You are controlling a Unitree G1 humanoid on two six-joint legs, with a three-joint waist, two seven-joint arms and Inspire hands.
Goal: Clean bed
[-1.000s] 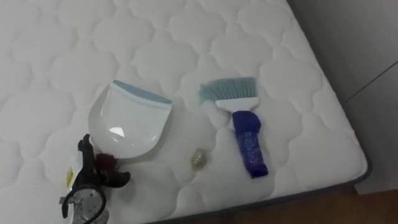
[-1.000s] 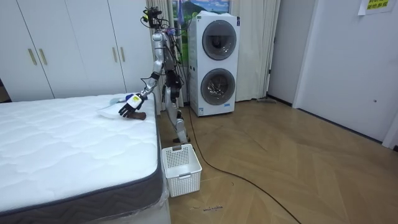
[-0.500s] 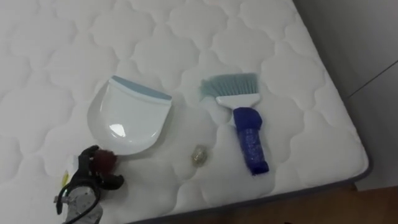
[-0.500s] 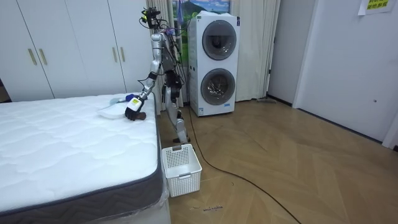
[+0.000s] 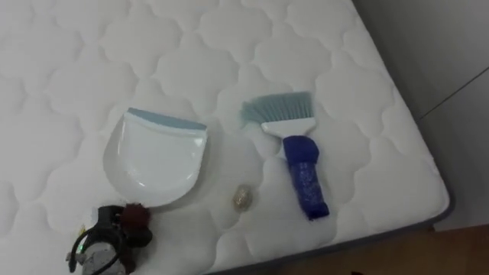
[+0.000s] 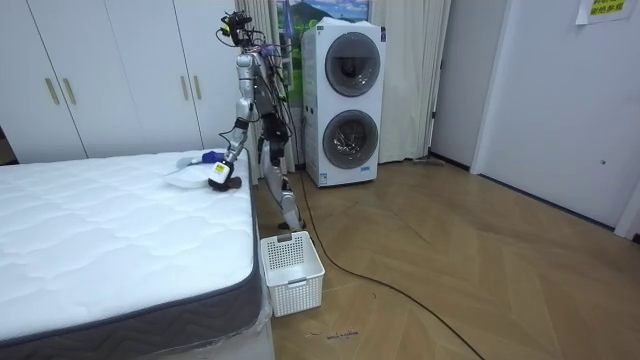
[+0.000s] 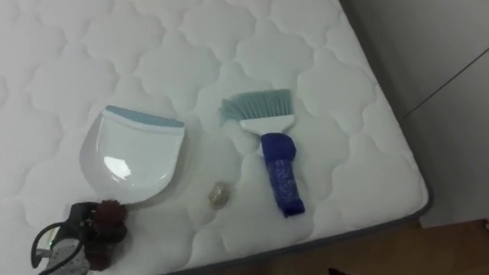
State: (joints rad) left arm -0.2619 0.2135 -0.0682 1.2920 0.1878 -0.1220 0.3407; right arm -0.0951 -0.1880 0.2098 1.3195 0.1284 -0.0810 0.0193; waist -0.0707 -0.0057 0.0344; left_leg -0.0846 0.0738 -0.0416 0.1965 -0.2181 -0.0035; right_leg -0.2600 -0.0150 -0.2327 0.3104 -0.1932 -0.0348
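Observation:
A white dustpan [image 5: 157, 156] with a pale blue lip lies on the quilted mattress [image 5: 359, 92], its dark red handle [image 5: 137, 216] pointing toward the near edge. My left hand [image 5: 103, 243] sits at the lower left with its fingers curled round that handle. To the right lies a brush [image 5: 294, 153] with pale blue bristles and a blue handle. Between pan and brush sits a small crumpled ball of litter [image 5: 242, 197], touching neither. In the room view I stand at the bed's far corner, my left hand [image 6: 219, 173] reaching down onto the mattress.
The mattress edge and corner run along the right and bottom, with wooden floor [image 5: 397, 256] beyond. A white basket [image 6: 292, 272] stands on the floor beside the bed. Stacked washing machines [image 6: 343, 105] and white wardrobes [image 6: 110, 70] line the wall behind.
My left hand's fingers, straight a second ago, have curled round the dustpan's dark red handle. The eye view has shifted a little; brush and litter lie where they were, but the pan has shifted and turned slightly.

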